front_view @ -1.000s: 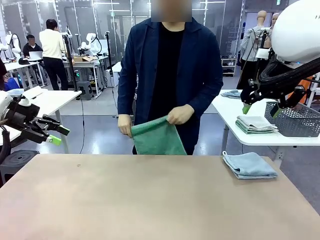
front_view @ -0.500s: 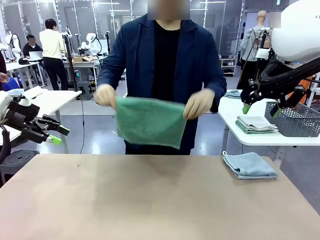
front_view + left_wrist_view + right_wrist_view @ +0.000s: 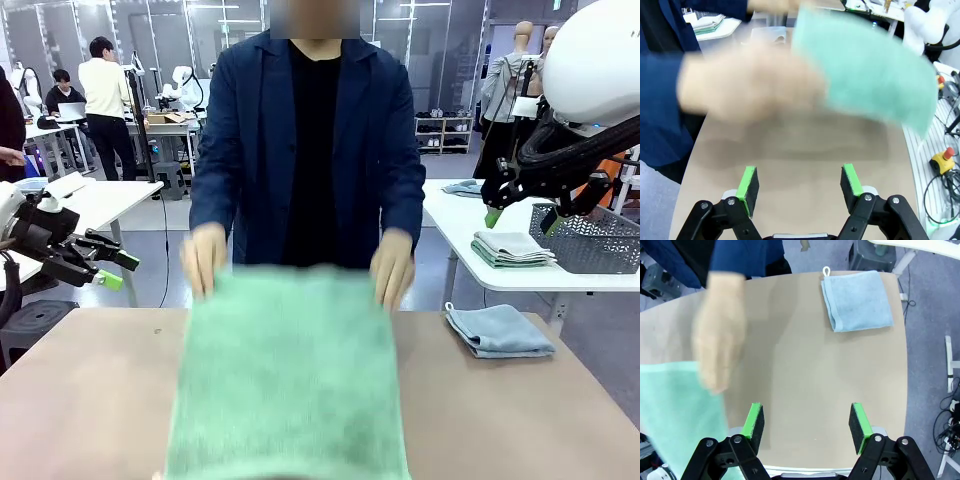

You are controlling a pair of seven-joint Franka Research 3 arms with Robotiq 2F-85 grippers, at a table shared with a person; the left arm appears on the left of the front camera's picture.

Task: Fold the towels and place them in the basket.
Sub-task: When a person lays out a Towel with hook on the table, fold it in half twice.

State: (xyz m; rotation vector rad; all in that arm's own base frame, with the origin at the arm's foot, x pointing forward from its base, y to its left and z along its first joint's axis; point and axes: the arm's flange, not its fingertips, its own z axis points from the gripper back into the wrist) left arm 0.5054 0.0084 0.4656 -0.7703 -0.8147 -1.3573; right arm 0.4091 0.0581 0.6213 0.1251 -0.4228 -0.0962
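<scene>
A person across the table holds a green towel (image 3: 290, 380) by its far corners in both hands and spreads it over the tabletop; it is blurred with motion. The same green towel (image 3: 865, 75) (image 3: 680, 410) shows in both wrist views. A folded light blue towel (image 3: 498, 331) (image 3: 857, 300) lies at the table's right. My left gripper (image 3: 108, 268) (image 3: 801, 187) hangs open off the table's left, holding nothing. My right gripper (image 3: 520, 218) (image 3: 807, 422) is open high at the right, above the table. A dark mesh basket (image 3: 590, 238) stands on a white side table.
Folded towels (image 3: 512, 247) lie stacked beside the basket on the white side table (image 3: 470, 225). The brown table (image 3: 90, 400) has bare room at its left and near right. A person's hand (image 3: 720, 335) hovers over the table's middle.
The person opened the green towel out from a bunched hold, swung it up and forward, and now lowers it flat across the table. Both arms stayed still.
</scene>
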